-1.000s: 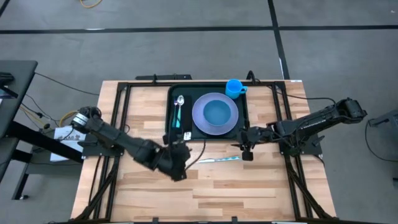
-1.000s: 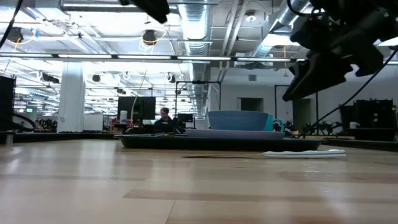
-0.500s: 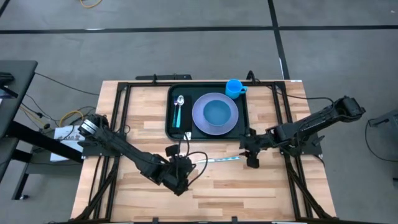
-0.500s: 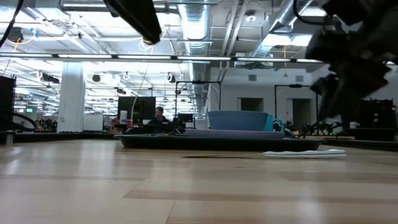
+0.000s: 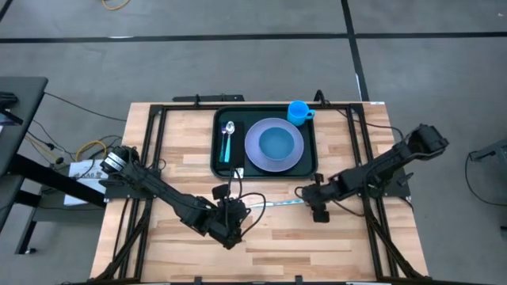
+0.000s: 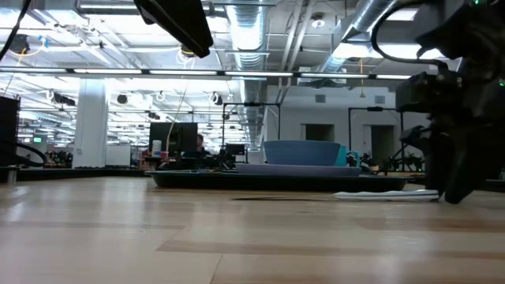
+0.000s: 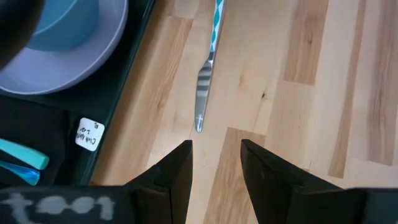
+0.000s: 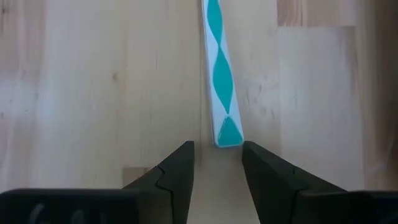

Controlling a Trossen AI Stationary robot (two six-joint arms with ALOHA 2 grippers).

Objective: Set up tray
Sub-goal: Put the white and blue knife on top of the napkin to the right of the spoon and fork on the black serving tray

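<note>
The dark green tray (image 5: 219, 158) lies at the table's far middle and carries a lavender plate (image 5: 274, 147) with a blue bowl and a teal-handled spoon (image 5: 228, 139). A blue cup (image 5: 298, 111) stands at its far right corner. A knife (image 5: 281, 203) with a teal-and-white handle lies flat on the wood near the tray's near edge. My right gripper (image 8: 216, 152) is open and low, just short of the handle's free end (image 8: 227, 133), fingers either side of its line. My left gripper (image 7: 215, 158) is open above the table, near the blade tip (image 7: 199, 123).
A white label (image 7: 89, 134) sits on the tray's near left corner. Black frame rails (image 5: 155, 142) run along both sides of the table. Bare wood (image 5: 317, 245) stretches toward the near edge. In the low view the right gripper (image 6: 458, 177) stands beside the knife (image 6: 387, 194).
My right gripper has moved toward the near edge and come down, from beside the tray's near right corner to the knife's handle end, staying open. My left gripper has drawn back from the tray's near edge toward the near side. The knife has not moved.
</note>
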